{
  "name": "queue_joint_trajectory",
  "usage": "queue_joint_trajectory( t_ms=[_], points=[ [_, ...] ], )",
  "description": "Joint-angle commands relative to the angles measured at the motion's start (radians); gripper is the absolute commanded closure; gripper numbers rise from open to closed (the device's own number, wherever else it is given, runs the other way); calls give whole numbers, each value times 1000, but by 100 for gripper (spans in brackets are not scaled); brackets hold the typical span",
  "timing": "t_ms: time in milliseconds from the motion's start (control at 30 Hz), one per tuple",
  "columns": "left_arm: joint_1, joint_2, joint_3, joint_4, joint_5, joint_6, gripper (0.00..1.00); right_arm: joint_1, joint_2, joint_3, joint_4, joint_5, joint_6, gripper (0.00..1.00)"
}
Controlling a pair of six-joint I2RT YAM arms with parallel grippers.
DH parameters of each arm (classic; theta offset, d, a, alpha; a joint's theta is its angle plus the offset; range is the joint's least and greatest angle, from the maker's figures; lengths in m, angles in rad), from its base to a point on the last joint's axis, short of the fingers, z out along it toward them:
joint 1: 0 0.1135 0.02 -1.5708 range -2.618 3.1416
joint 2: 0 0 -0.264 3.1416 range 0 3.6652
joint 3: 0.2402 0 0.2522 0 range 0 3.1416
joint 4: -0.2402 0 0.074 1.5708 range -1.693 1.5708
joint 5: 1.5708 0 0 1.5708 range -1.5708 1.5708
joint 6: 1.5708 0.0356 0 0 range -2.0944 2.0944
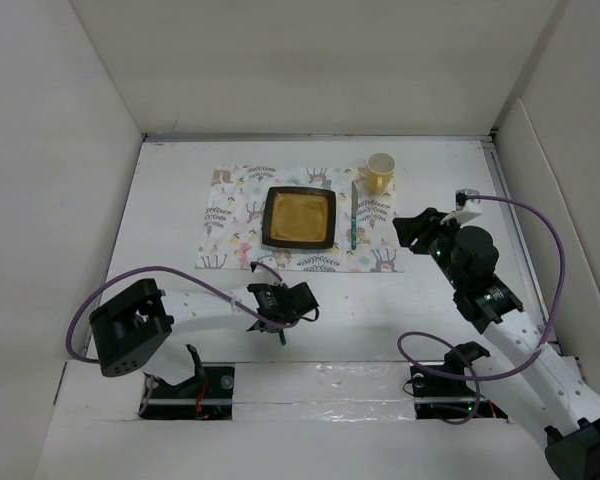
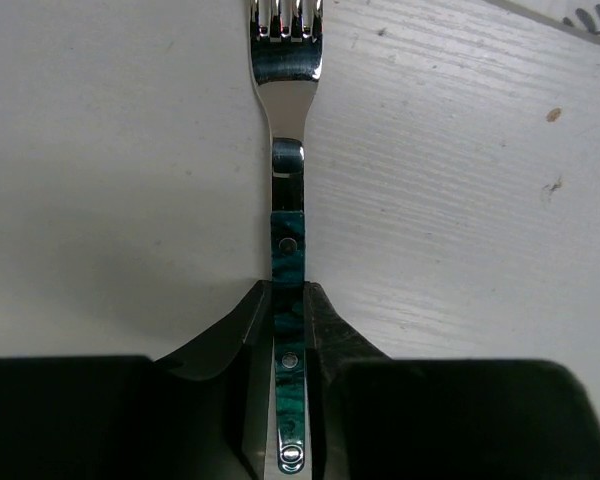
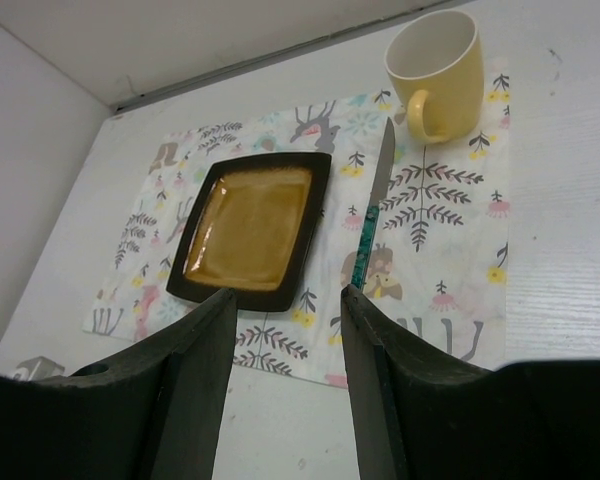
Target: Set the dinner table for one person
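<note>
Fork (image 2: 288, 225) pinched in left tool (image 2: 288, 296) near placemat's (image 1: 225, 222) edge; right tool (image 3: 286, 295) spread.

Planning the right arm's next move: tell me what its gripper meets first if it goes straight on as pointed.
Can't be told; the right gripper has its fingers open, but depth is unclear, so what it would touch first is uncertain.

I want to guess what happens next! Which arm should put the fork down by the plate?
Probably the left. The left claw is shut on the fork, close to the placemat's near edge. The right claw is open and holds nothing.
</note>
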State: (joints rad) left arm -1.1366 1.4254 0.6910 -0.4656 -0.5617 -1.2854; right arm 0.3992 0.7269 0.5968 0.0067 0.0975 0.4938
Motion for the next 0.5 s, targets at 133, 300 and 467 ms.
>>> queue_joint_trajectory(
  t_ms=[133, 300, 467],
  points=[
    [-9, -210, 100, -225, -95, 20, 100, -5, -3, 12, 32, -7, -3, 49],
    [151, -316, 229, -113, -121, 357, 100, -5, -1, 11, 42, -27, -3, 49],
    [539, -228, 378, 122, 118, 828, 100, 13, 8, 4, 58, -19, -3, 49]
  ],
)
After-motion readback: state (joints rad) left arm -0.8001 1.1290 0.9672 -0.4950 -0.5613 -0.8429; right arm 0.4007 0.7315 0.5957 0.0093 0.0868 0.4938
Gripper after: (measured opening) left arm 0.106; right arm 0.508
